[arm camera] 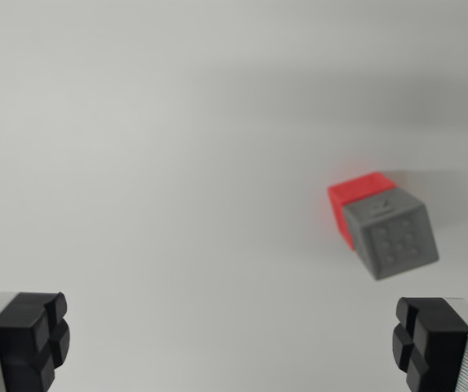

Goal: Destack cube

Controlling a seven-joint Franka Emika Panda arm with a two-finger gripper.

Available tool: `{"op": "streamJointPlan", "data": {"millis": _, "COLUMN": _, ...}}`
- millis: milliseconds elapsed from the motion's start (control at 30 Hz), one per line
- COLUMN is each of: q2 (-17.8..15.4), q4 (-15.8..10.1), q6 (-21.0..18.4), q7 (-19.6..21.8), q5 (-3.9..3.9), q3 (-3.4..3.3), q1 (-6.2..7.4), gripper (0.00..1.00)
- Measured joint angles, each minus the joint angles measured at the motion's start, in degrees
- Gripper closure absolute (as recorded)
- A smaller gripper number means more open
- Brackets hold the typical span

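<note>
1. Surface [176, 147]: a plain pale grey-white plane fills the whole wrist view. It has no visible edge, seam or marking. A darker band of shade lies across the upper right.
2. Grey cube [390, 235]: sits right of centre, tilted in the picture. The face turned to the camera bears a grid of small round dimples; the top face carries a faint mark too blurred to read.
3. Red cube [356, 194]: touches the grey cube and lies behind it towards the upper left. Only its top and a narrow strip of one side show; the rest is hidden by the grey cube. Whether one cube rests on the other or beside it cannot be told from this angle.
4. Gripper [232, 343]: two fingers [31, 339] with black ribbed pads enter at the bottom corners, cut off by the frame. They stand wide apart, with nothing between them.
5. The cubes lie above the right finger and apart from it; their outlines are soft with blur.
</note>
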Motion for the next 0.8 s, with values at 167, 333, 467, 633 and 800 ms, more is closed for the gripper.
{"op": "streamJointPlan", "data": {"millis": 167, "q2": 0.0, "q4": -1.5, "q6": 1.4, "q7": -2.9, "q5": 0.13, "q3": -0.47, "q1": -0.66, "gripper": 0.00}}
{"op": "streamJointPlan", "data": {"millis": 333, "q2": 0.1, "q4": -2.9, "q6": 2.7, "q7": -5.7, "q5": 0.27, "q3": -0.93, "q1": -1.32, "gripper": 0.00}}
{"op": "streamJointPlan", "data": {"millis": 467, "q2": 0.3, "q4": -3.9, "q6": 3.8, "q7": -8.0, "q5": 0.38, "q3": -1.28, "q1": -1.90, "gripper": 0.00}}
{"op": "streamJointPlan", "data": {"millis": 633, "q2": 0.8, "q4": -5.4, "q6": 5.5, "q7": -11.7, "q5": 0.57, "q3": -1.82, "q1": -2.80, "gripper": 0.00}}
{"op": "streamJointPlan", "data": {"millis": 800, "q2": 1.3, "q4": -6.7, "q6": 7.2, "q7": -15.3, "q5": 0.77, "q3": -2.34, "q1": -3.73, "gripper": 0.00}}
